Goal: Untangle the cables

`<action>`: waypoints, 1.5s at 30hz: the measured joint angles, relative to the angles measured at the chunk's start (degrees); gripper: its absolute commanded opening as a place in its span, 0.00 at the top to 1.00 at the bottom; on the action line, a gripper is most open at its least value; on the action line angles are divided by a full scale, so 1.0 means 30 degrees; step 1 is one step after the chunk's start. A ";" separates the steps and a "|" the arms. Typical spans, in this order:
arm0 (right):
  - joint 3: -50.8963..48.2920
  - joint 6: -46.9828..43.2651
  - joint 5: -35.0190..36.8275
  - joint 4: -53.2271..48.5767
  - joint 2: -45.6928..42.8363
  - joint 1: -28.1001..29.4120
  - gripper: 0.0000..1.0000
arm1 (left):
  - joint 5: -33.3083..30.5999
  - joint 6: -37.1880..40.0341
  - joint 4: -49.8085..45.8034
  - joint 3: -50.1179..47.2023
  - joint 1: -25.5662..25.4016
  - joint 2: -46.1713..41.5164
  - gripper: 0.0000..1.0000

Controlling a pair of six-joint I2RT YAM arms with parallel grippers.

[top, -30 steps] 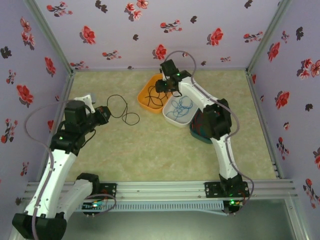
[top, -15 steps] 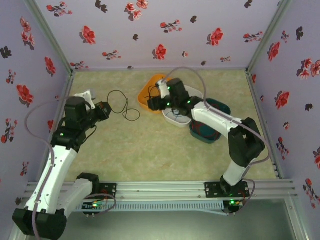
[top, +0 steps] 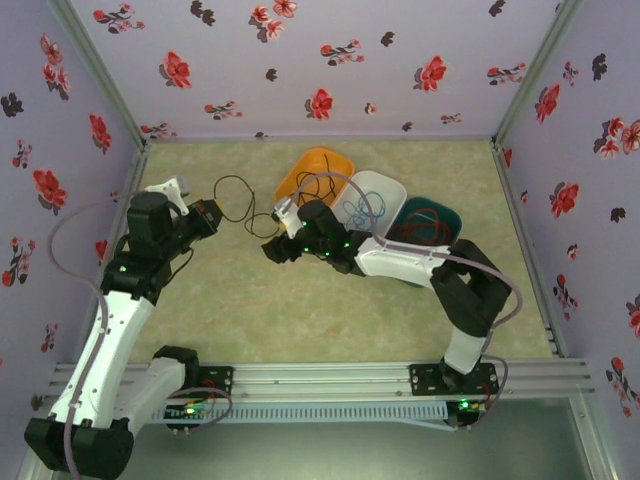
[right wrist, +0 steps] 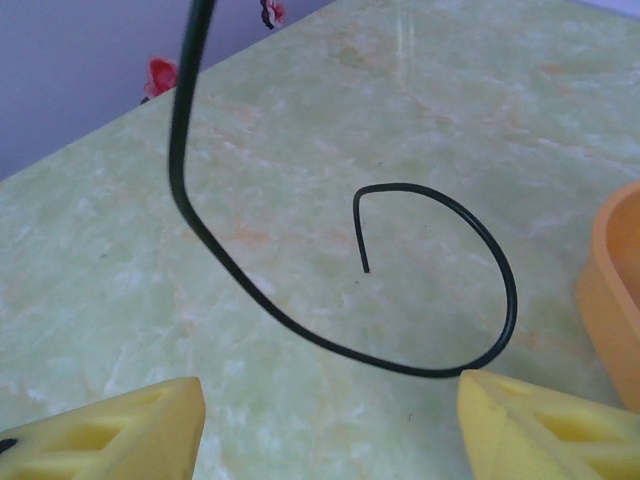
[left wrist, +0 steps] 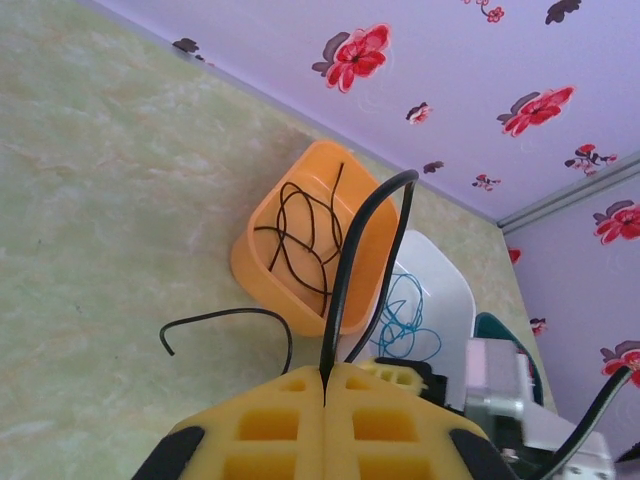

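Cable work beside the bins: one pincer clamped, one spread.

Black cable (left wrist: pixel 340 290) is being pinched between the closed yellow fingers (left wrist: pixel 270 430) of the left gripper (top: pixel 210 213). This grip is being shown plainly by the left wrist view, where the strand is rising from the pads and arching toward the orange bin (left wrist: pixel 265 270), with more black cable lying inside that bin. From the top, the right gripper (top: pixel 272 250) is being seen low over the table (top: pixel 300 320), near the orange bin, though its jaws are not being made out there. In the right wrist view they are being shown wide apart and clear of the black cable's curled end, which is hanging above the table ahead. Blue cable (top: pixel 358 212) is being shown in the white bin (top: pixel 390 185), red cable (top: pixel 425 222) in the teal bin (top: pixel 442 207).
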 measured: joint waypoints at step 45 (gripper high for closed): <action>0.5348 0.6645 -0.1115 -0.2302 0.0670 -0.6914 1.00 | -0.1639 0.2397 0.2878 0.5887 -0.3286 1.1074 1.00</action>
